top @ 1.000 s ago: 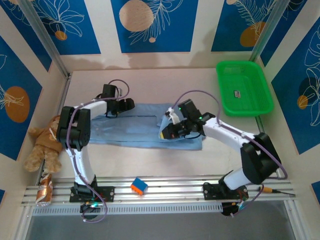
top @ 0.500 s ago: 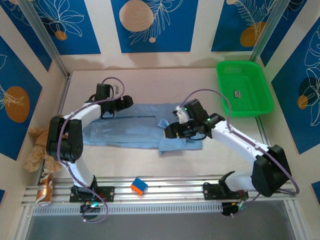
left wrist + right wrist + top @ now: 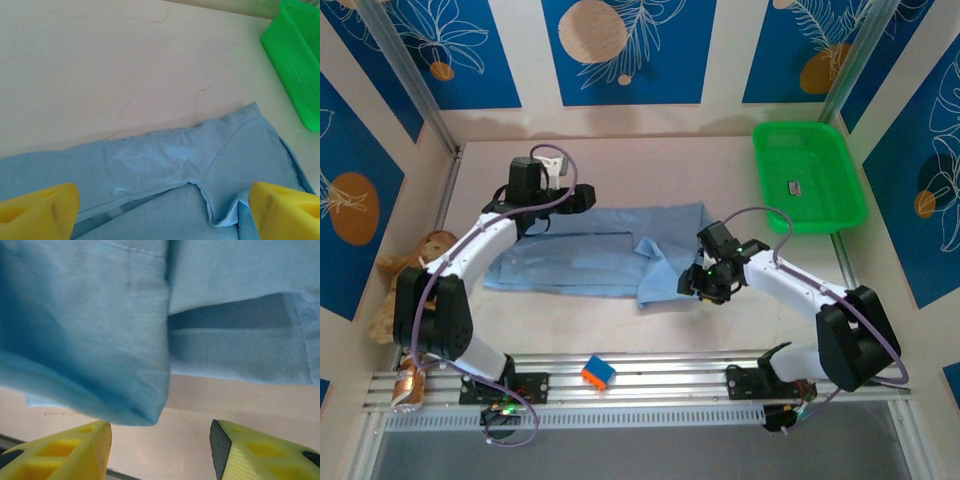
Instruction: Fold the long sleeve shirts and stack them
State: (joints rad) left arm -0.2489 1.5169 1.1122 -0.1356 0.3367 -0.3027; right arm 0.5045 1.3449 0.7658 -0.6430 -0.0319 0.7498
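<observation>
Counting, we found one light blue shirt (image 3: pixel 590 255) spread mid-surface, its right end bunched. Both end effectors stood apart, gripping nothing: the left end effector (image 3: pixel 162 200) over the shirt's far edge, the right end effector (image 3: pixel 160 430) at its near right corner. One green basket (image 3: pixel 761 175) sat at the far right corner, one teddy bear (image 3: pixel 405 290) at the left edge, and one block (image 3: pixel 598 373) at the near edge.

Thin matt cloth shirt (image 3: pixel 582 258); basket (image 3: pixel 830 160) (glossy plastic).
</observation>
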